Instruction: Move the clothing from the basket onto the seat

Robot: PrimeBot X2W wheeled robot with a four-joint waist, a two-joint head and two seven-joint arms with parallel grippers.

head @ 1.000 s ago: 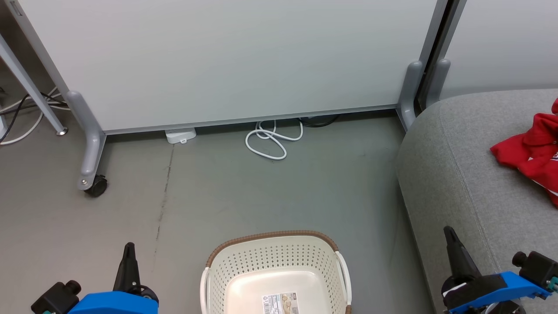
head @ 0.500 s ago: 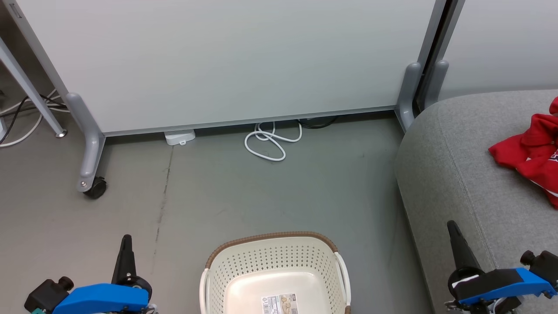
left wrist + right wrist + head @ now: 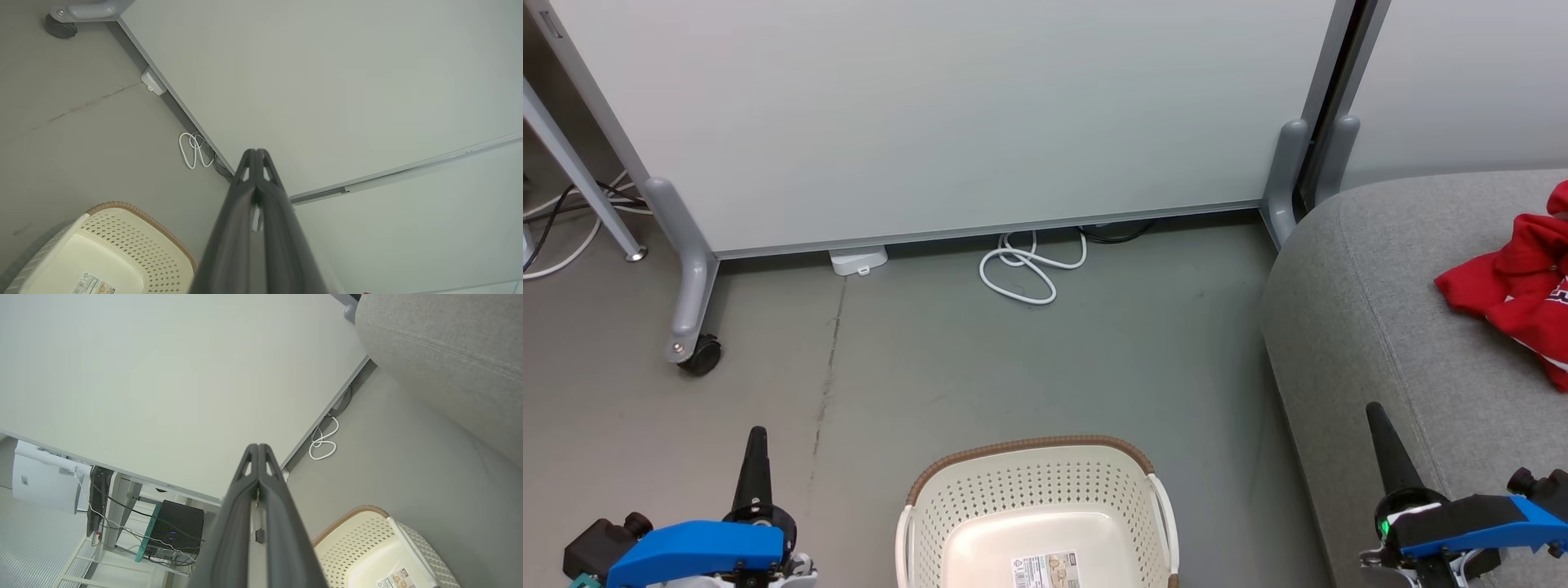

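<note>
Red clothing lies crumpled on the grey seat at 3 o'clock in the head view, cut off by the frame edge. The visible heap runs lengthwise from 12 toward 6 o'clock, with one corner pointing toward 9 o'clock. The seat's rounded end faces the floor at 9 o'clock, and its seam runs from 12 down to 6 o'clock. The basket stands on the floor at 6 o'clock, well apart from the clothing. It is open side up, its brown rim arching toward 12 o'clock and a label on its bottom; the frame crops its near end, so its long axis cannot be told. The left gripper sits at 7 o'clock, beside the basket, and points straight to 12 o'clock. The right gripper sits at 5 o'clock over the seat's edge, leaning slightly toward 11 o'clock. In the left wrist view the fingers are pressed together tip to tip, and the right wrist view shows its fingers closed the same way. A white cable lies coiled at 12 o'clock under a pale panel.
</note>
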